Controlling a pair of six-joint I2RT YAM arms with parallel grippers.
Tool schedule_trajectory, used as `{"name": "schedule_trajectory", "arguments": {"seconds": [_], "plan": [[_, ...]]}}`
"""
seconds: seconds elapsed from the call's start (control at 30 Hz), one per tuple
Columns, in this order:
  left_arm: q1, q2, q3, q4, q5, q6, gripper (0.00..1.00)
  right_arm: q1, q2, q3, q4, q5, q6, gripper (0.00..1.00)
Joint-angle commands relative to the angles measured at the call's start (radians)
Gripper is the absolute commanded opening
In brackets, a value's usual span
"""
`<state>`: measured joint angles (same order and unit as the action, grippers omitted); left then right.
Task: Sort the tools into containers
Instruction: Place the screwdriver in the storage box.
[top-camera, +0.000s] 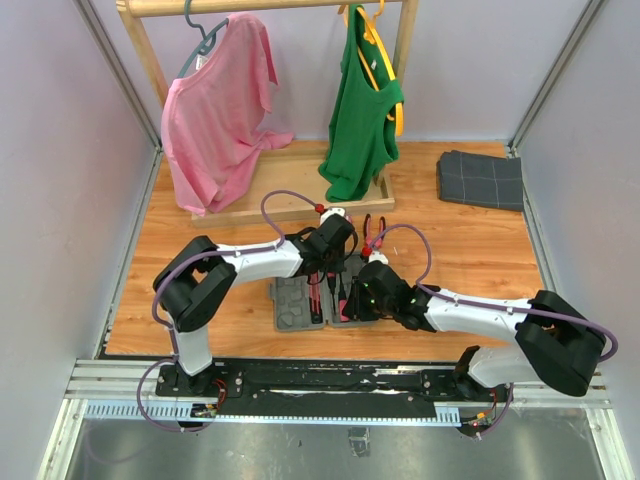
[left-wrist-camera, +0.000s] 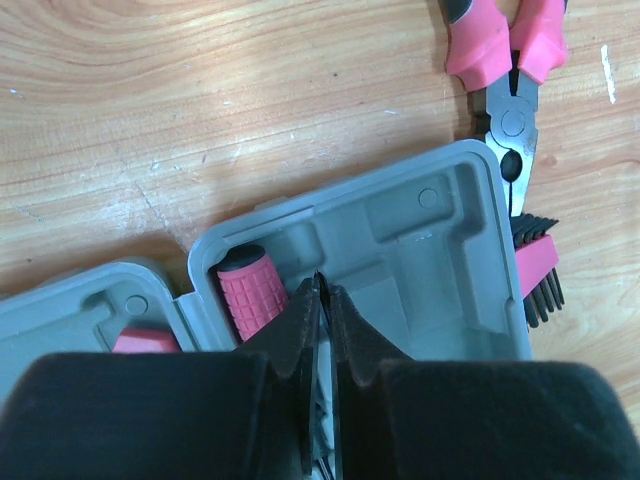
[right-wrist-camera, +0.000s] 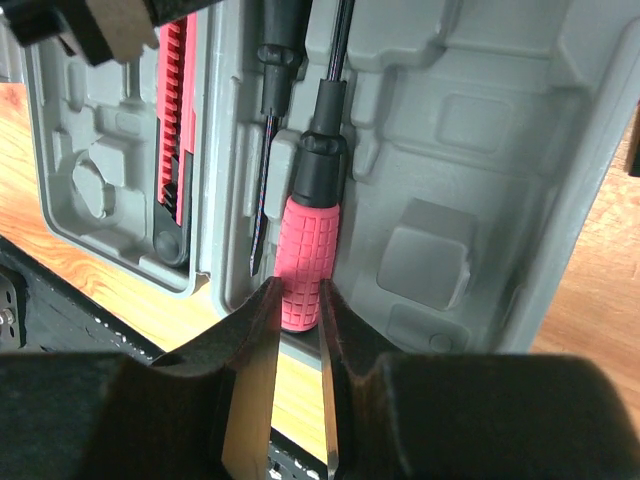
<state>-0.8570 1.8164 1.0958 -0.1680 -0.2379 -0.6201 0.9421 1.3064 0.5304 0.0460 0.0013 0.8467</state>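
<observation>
- The tool case (top-camera: 290, 305) is flat grey plastic with rounded corners. It lies open in two hinged halves on the wooden tabletop (left-wrist-camera: 200, 100), just ahead of the arm bases, moulded recesses facing up.
- Counted: one case, two screwdrivers, one knife-like tool, one pair of pliers, one small hex key set.
- Right half of the case: a pink-handled screwdriver (right-wrist-camera: 303, 260) with a ribbed grip and black collar, and beside it a thin screwdriver (right-wrist-camera: 262, 190). The other recesses in view are bare.
- Left half: the long pink knife-like tool (right-wrist-camera: 175, 120), along the hinge side.
- Outside the case: the pliers (left-wrist-camera: 515, 125) on the wood at its far corner, and the small hex key set against its outer wall.
- The right gripper (right-wrist-camera: 300, 295) is part open over the butt of the pink-handled screwdriver — a finger on each side.
- The left gripper (left-wrist-camera: 322, 290) hangs over the right half, jaws pressed almost together — only a slit between them.
</observation>
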Motion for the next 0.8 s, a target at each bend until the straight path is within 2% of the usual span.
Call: {"name": "schedule_trajectory", "arguments": {"seconds": [0.0, 0.47, 0.77], "plan": [[-0.010, 0.068, 0.015, -0.086, -0.057, 0.025, 0.08, -0.011, -0.001, 0.001, -0.083, 0.043, -0.005, 0.22], [-0.010, 0.135, 0.053, -0.259, -0.087, 0.069, 0.03, -0.011, -0.001, -0.011, -0.087, 0.044, -0.015, 0.22], [-0.009, 0.223, 0.077, -0.280, -0.057, 0.101, 0.02, -0.011, 0.005, -0.009, -0.095, 0.045, -0.015, 0.22]]}}
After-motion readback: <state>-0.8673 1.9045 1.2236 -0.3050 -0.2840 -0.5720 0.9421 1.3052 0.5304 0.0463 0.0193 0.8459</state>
